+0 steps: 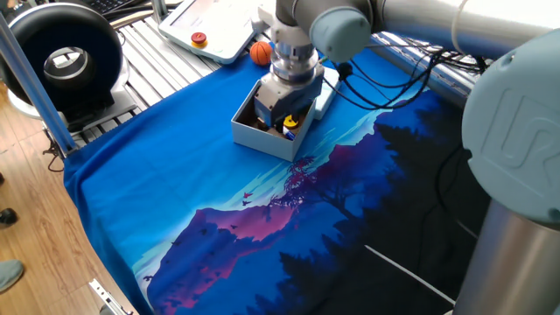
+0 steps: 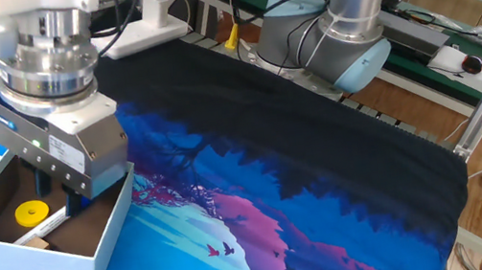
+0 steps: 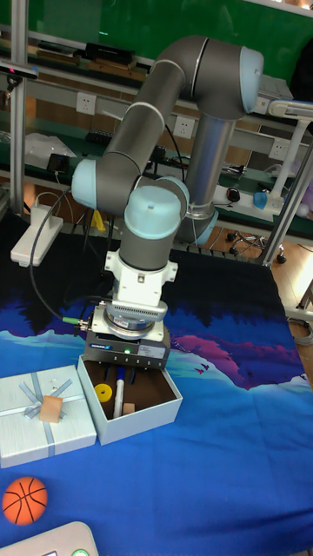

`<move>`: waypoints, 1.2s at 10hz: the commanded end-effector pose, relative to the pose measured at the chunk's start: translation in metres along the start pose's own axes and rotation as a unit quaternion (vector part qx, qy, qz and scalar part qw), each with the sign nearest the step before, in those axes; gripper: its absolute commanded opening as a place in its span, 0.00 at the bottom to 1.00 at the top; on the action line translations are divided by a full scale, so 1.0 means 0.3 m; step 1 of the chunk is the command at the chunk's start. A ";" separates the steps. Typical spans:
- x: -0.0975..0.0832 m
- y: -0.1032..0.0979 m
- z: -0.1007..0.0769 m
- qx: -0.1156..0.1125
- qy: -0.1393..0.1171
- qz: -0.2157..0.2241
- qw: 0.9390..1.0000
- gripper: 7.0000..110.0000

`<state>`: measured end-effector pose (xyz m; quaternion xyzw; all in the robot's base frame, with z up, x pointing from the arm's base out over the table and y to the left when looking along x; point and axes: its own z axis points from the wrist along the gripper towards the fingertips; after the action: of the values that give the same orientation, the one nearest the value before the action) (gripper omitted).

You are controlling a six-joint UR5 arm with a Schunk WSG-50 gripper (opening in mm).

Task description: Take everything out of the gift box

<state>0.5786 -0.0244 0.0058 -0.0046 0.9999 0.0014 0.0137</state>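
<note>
Your tool (image 3: 121,375) is lowered into the square, pale blue-white cardboard gift box with the brown interior (image 3: 148,415), its grey body sitting just above the box's rim and hiding most of the fingers. You can see the dark fingers (image 2: 69,194) reaching down inside the box in the other fixed view, but the pictures do not settle whether they are apart or clamped on anything, so I cannot tell the tool's state.

Directly under the tool, inside the box, lies the blue-and-white pen (image 3: 120,390), running lengthwise from beneath the tool toward the box's open end; its white barrel (image 2: 40,227) pokes out from below the fingers. Just beside the pen, still inside the box, sits the flat yellow disc with a dark centre hole (image 3: 103,390). A small wooden cube (image 2: 35,243) rests on the box floor close to the pen's white end.

Outside the box, next to the tool, you have the flat pale-blue lid with the ribbon bow (image 3: 45,415) lying on the worktop and touching the box's side. A second small wooden cube (image 3: 52,408) stands on top of that lid. Farther from the tool, beyond the lid, the orange ball with dark seams (image 3: 24,499) rests on the blue mountain-print cloth (image 1: 201,184) that covers the worktop, well apart from the box.
</note>
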 end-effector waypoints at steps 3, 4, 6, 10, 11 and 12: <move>0.041 0.008 0.054 -0.004 0.009 0.017 1.000 0.36; 0.047 0.016 0.055 -0.005 0.011 0.019 1.000 0.36; 0.052 0.017 0.058 -0.004 0.012 0.022 1.000 0.36; 0.054 0.028 0.027 -0.016 0.021 0.025 0.999 0.00; 0.050 0.044 0.031 -0.025 0.019 0.022 0.999 0.00; 0.049 0.050 0.037 -0.029 0.019 0.022 0.999 0.00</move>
<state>0.5623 -0.0181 -0.0064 0.0155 0.9998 0.0095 -0.0059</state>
